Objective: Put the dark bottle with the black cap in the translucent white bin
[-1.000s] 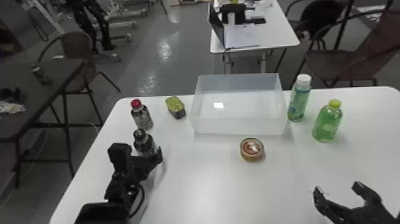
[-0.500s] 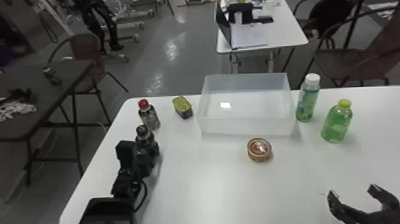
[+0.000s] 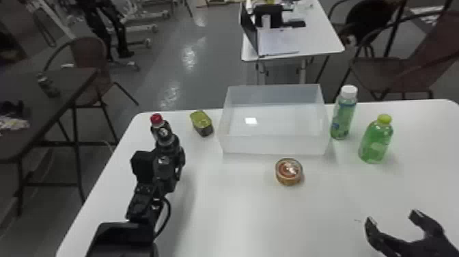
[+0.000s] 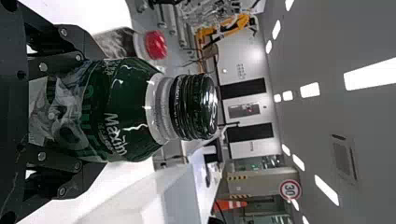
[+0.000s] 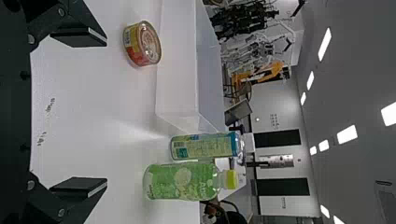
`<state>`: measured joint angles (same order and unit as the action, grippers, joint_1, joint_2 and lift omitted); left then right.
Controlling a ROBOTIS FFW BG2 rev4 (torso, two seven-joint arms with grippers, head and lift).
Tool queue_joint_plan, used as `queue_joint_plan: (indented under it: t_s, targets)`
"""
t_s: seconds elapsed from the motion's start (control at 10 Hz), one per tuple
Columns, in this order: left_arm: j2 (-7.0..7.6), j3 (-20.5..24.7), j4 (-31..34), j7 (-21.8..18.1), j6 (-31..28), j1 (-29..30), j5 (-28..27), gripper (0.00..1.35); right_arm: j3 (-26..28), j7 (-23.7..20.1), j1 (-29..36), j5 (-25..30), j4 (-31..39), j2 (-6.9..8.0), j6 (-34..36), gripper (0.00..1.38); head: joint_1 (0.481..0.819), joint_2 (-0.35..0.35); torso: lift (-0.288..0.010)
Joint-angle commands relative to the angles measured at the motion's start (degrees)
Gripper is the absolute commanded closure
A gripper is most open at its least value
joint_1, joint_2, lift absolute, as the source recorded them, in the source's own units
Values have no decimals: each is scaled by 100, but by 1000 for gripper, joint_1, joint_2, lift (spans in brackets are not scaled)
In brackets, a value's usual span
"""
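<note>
My left gripper (image 3: 168, 160) is at the left of the white table, shut on the dark bottle (image 3: 165, 134), whose black cap points up in front of the red-capped bottle (image 3: 156, 119). In the left wrist view the fingers of my left gripper (image 4: 77, 111) lie on both sides of the dark green bottle (image 4: 122, 109). The translucent white bin (image 3: 273, 145) stands to the right, at the table's far side. My right gripper (image 3: 392, 218) is open at the lower right; the right wrist view shows nothing between the fingers of the right gripper (image 5: 88, 113).
A green-topped small package (image 3: 201, 123) lies left of the bin, and a round can (image 3: 289, 172) in front of it. Right of the bin stand a white-capped bottle (image 3: 343, 114) and a green bottle with a yellow-green cap (image 3: 375, 140).
My left gripper and the dark bottle have moved up in the head view, so the bottle now overlaps the red-capped one. The head view itself has shifted slightly. The right gripper stays open.
</note>
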<state>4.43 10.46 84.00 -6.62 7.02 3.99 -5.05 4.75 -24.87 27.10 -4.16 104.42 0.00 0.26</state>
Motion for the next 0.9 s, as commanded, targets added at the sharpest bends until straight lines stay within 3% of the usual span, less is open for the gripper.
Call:
queue_joint_plan:
  t_s: [0.0, 0.3, 0.4, 0.6, 0.8]
  targets:
    - [-3, -449, 609, -6, -307, 5, 206, 737, 0, 0, -3, -6, -18, 5, 0, 225, 695, 175, -92]
    - [419, -1336, 635, -146, -711, -654, 742, 737, 0, -53, -83, 3, -79, 5, 0, 225, 695, 86, -92]
    - [471, -1547, 477, -252, -878, -953, 734, 737, 0, -62, -109, 3, -114, 5, 0, 225, 695, 57, -92]
    - [295, -1662, 90, -761, -1159, -1480, 110, 737, 0, -79, -162, -6, -141, 5, 0, 226, 695, 8, -92]
    - [85, -1670, -824, -1271, -1098, -2113, -585, 739, 0, -79, -206, -24, -202, 5, -44, 226, 695, -15, -92]
